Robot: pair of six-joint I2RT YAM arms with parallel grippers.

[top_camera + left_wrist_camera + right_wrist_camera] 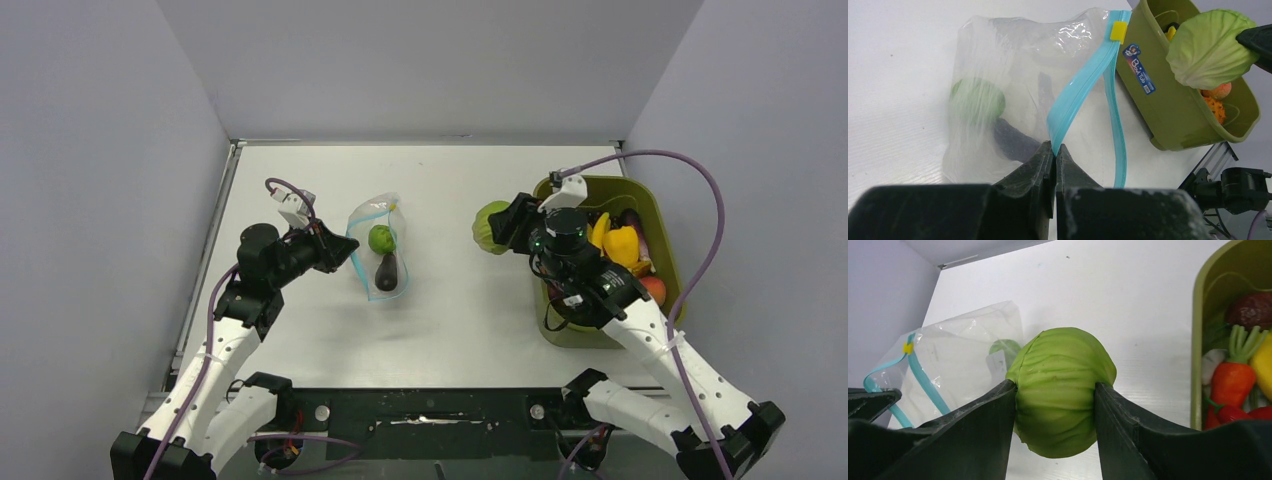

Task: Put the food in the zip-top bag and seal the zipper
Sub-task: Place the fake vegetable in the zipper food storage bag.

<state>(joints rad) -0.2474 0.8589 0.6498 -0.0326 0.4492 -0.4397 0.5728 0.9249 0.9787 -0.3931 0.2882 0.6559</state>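
Note:
The clear zip-top bag [378, 250] lies left of centre, with a green bell pepper and a dark eggplant [386, 272] inside. My left gripper [345, 250] is shut on the blue-teal zipper strip [1075, 100] at the bag's mouth and holds one lip up; the yellow zipper end [1118, 31] is at the far end. My right gripper [497, 228] is shut on a light green toy cabbage [1060, 390] and holds it above the table between the bag and the bin. The cabbage also shows in the left wrist view [1209, 47].
An olive-green bin [655, 215] at the right holds more toy food: a yellow pepper [622, 243], a peach [653, 288], a carrot [1234, 380] and red pieces. Grey walls stand on the left, back and right.

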